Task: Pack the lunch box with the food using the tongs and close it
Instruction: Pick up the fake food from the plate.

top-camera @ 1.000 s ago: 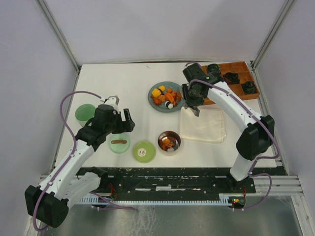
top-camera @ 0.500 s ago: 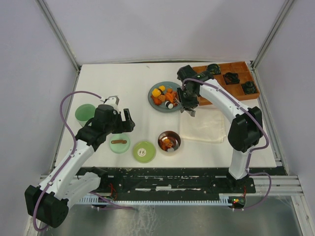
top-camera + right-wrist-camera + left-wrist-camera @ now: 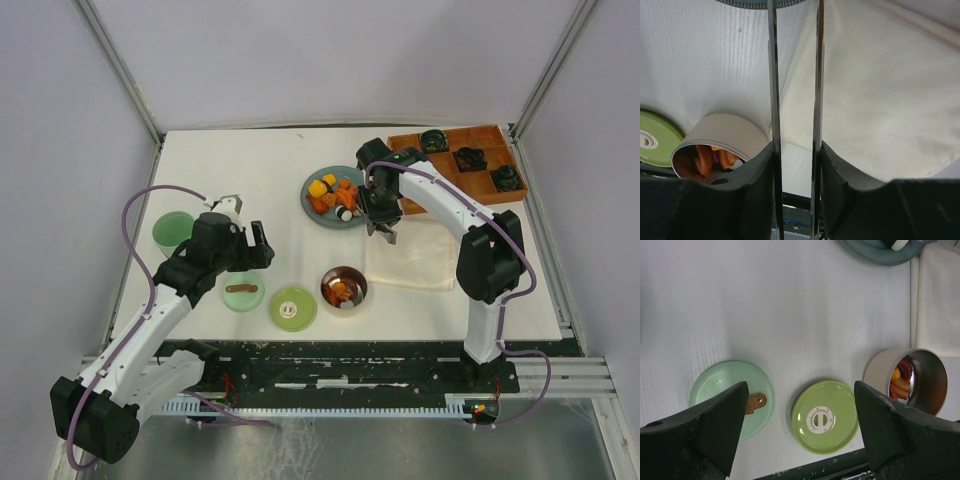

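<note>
My right gripper (image 3: 384, 222) is shut on the silver tongs (image 3: 773, 100), whose two blades run side by side between its pads (image 3: 840, 190). They reach toward the grey-blue plate (image 3: 318, 213) holding the food (image 3: 335, 195); their tips are out of view. The steel bowl (image 3: 343, 287) holds orange pieces and stands in front of the plate. The lime-green lid (image 3: 825, 416) lies flat below my open left gripper (image 3: 800, 422). The mint lid (image 3: 732, 390) with its brown handle lies to the left. The mint canister (image 3: 174, 232) stands open at the far left.
A folded cream cloth (image 3: 415, 255) lies under and to the right of my right gripper. The compartmented wooden tray (image 3: 465, 165) with dark objects sits at the back right. The black front rail (image 3: 350, 365) borders the near table edge.
My right arm came down near the plate's right edge, carrying the tongs, and its jaws squeezed in slightly. The left arm has not moved.
</note>
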Robot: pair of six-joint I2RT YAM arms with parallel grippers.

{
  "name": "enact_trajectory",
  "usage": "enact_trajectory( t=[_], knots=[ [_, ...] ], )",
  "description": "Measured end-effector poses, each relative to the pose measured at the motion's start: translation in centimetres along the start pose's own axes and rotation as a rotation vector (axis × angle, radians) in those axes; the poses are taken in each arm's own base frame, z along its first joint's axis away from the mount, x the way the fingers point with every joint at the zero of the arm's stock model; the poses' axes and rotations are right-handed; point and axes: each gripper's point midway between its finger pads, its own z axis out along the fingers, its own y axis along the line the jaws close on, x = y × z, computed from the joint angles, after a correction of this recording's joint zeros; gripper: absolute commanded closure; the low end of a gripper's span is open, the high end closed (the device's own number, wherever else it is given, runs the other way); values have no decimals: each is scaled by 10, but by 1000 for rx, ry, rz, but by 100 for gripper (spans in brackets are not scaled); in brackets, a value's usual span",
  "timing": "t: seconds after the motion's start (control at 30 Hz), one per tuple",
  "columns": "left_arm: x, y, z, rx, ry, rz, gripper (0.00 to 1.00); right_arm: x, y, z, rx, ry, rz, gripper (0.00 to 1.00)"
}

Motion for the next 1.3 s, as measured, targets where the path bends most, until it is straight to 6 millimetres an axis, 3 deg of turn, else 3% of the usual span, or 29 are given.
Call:
enact_trajectory(
  t=[1.3],
  knots=[
    [0, 0, 0, 0, 0, 0, 8, 12, -1, -2, -15, 50, -71, 56]
  ],
)
